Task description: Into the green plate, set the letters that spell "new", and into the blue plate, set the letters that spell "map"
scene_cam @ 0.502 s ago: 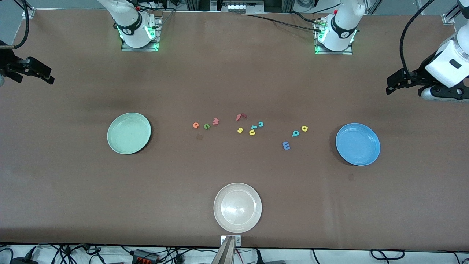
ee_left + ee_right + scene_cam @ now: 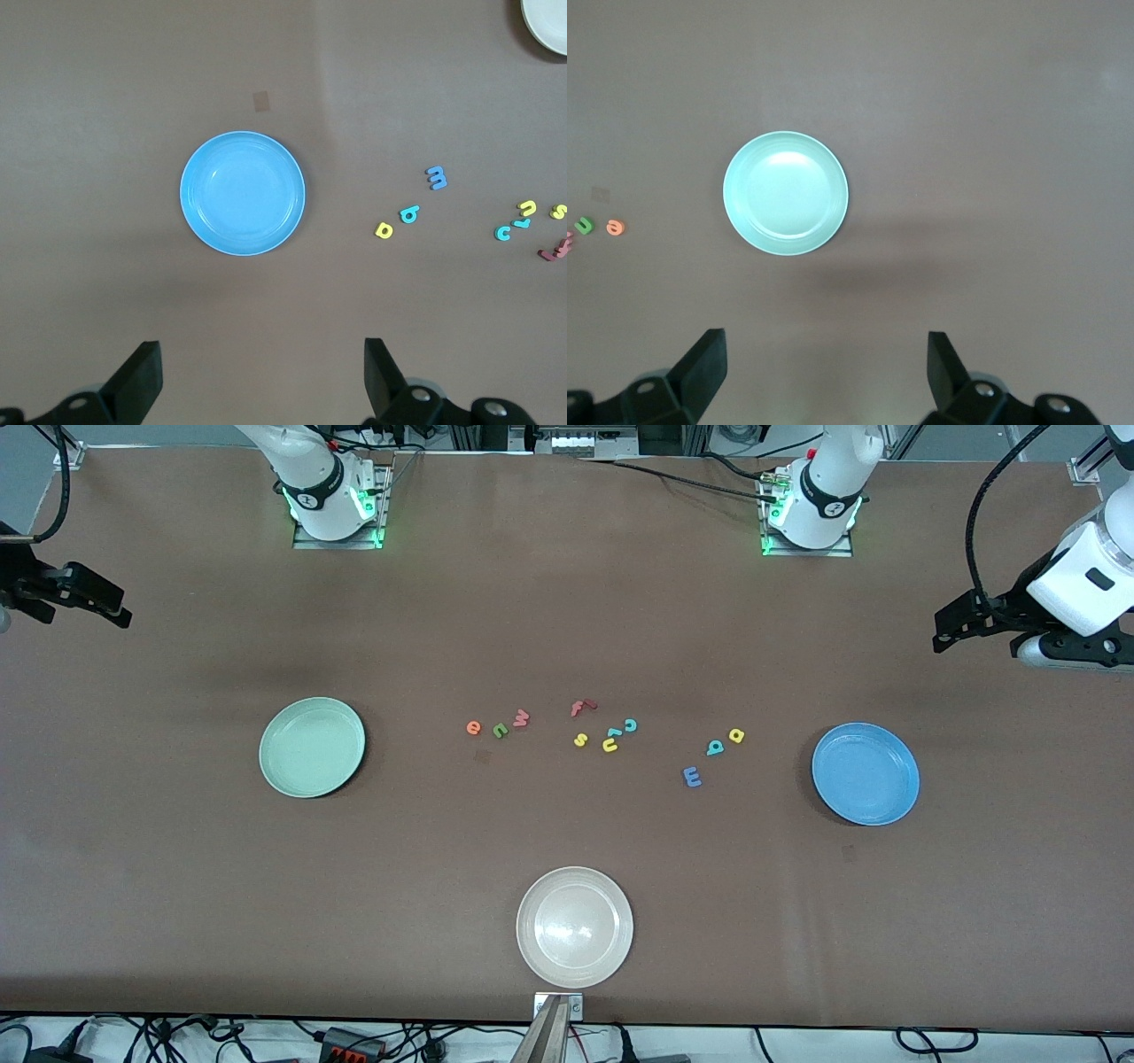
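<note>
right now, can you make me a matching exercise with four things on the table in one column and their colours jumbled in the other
Things:
1. the letter "e"
2. the letter "m"
3. the letter "p"
4. the plate nearest the front camera

Colours:
A. yellow
B. whitish-beige
C. orange
D. blue

Pairs: 1-C, 2-D, 3-A, 4-B
</note>
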`<state>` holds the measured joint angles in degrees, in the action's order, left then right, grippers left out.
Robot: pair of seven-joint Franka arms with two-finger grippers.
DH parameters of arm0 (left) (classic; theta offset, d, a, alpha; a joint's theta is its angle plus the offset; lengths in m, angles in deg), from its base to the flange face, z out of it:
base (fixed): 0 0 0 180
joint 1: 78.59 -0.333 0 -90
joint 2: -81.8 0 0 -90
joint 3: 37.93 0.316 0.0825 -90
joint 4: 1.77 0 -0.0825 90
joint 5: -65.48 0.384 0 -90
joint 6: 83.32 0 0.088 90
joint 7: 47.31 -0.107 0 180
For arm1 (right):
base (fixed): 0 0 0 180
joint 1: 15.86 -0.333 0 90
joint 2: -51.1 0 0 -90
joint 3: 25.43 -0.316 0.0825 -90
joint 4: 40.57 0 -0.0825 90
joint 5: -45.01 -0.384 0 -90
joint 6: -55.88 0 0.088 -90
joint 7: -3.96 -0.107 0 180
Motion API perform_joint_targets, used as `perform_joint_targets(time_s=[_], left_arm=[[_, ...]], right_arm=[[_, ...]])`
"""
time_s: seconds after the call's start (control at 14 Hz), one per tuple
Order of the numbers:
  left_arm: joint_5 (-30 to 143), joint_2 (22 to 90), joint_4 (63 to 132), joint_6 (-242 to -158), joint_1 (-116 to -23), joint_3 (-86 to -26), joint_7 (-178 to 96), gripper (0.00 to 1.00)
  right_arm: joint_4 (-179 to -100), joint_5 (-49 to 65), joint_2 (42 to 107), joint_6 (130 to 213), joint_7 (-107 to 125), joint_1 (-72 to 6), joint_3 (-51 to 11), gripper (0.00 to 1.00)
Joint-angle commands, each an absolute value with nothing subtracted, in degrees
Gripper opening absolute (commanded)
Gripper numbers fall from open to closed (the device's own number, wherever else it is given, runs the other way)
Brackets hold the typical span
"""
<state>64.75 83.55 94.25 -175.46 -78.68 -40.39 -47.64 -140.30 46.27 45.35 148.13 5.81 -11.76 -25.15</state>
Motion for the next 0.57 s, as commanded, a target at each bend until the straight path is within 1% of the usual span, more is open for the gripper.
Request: perform_joint_targets(time_s=[0.0,0.22,0.36,0.5], left_arm=[[64.8,83.9,93.5,-174.3,-78.9,-40.8,-47.2,1.00],[64.8,83.8,93.1,-173.7,-78.6,-40.8,-46.5,1.00],[64.4,83.0,92.4,-169.7,-78.1,-41.2,-46.6,1.00],[64.2,82.0,91.9,-168.2,-77.8,-42.3,-46.7,1.00]], right_arm=[[-140.6,45.7,44.6,146.8,5.8,-11.1,-25.6,1.00],[-140.6,45.7,44.7,147.1,6.2,-11.1,-25.3,1.00],[-140.6,45.7,44.8,147.0,6.3,-11.1,-25.3,1.00],[-140.6,45.7,44.7,146.8,6.3,-11.1,-25.3,1.00]])
